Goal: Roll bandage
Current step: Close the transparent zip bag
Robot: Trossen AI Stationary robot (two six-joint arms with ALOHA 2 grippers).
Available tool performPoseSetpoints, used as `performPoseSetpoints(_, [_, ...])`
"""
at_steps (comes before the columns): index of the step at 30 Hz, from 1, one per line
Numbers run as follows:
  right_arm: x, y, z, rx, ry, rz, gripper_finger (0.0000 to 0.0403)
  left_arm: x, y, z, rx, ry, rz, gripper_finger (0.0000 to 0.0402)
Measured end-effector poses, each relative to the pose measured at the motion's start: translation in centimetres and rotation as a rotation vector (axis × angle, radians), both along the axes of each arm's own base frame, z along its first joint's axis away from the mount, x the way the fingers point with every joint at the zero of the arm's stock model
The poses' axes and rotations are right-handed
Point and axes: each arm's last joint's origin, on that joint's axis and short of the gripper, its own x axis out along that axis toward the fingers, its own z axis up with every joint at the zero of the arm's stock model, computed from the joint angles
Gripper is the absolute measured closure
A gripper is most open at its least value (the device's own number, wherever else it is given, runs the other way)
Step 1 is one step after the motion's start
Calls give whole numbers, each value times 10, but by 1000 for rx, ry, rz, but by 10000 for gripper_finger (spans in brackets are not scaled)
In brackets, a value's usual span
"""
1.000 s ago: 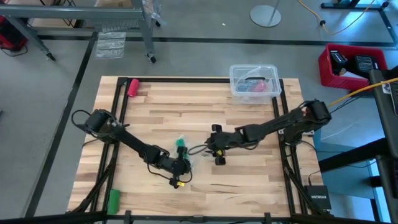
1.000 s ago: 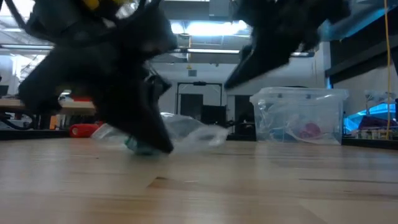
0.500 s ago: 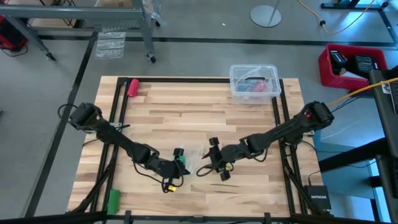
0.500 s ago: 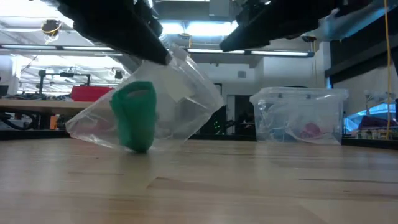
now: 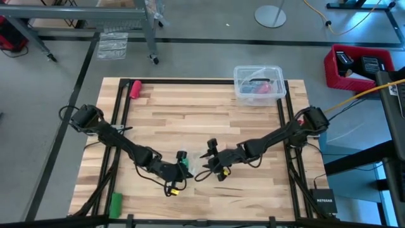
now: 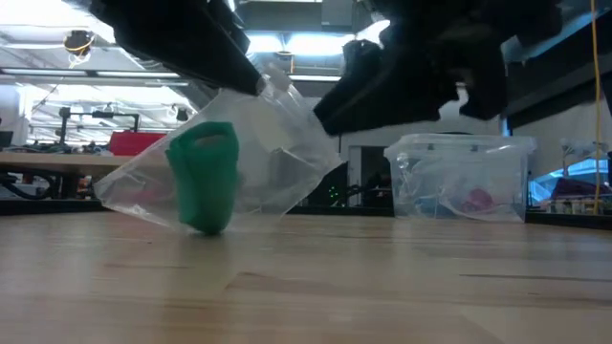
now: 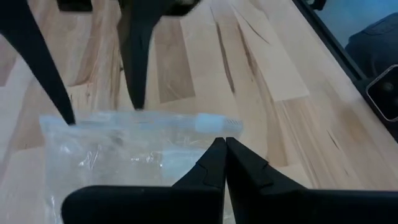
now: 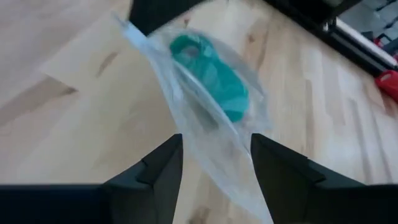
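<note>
Bandage (image 6: 204, 186): teal-green soft cloth, rolled into a short cylinder, inside a clear crinkled plastic bag (image 6: 277, 158) low over the pale wood-plank tabletop (image 5: 190, 120). Left tool (image 7: 222, 146): pressed together, pinching the bag's top edge. Right tool (image 8: 214, 155): spread, straddling the bag's film.

Work surface: light wooden-plank table (image 5: 190, 120) with black frame rails. Lying on it: clear lidded plastic box (image 5: 258, 83) at 1 o'clock, pink-red roll (image 5: 135, 88) at 11 o'clock, small bright-green roll (image 5: 115, 204) at 7 o'clock, clear plastic bag (image 6: 229, 172) near centre, lower edge touching the wood
</note>
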Motion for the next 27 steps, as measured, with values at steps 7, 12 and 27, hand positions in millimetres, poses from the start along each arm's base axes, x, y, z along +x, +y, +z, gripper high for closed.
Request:
performPoseSetpoints(7, [6,-7,-2,-17,-31,-57,227,0,0,1,-5,-4,3,401])
performPoseSetpoints(12, [5,-10,-5,-29,-3,-35,313,0,0,1,-6,-4,2,401])
performPoseSetpoints(27, [4,-10,-6,-16,22,-7,399,0,0,1,-51,4,33,399])
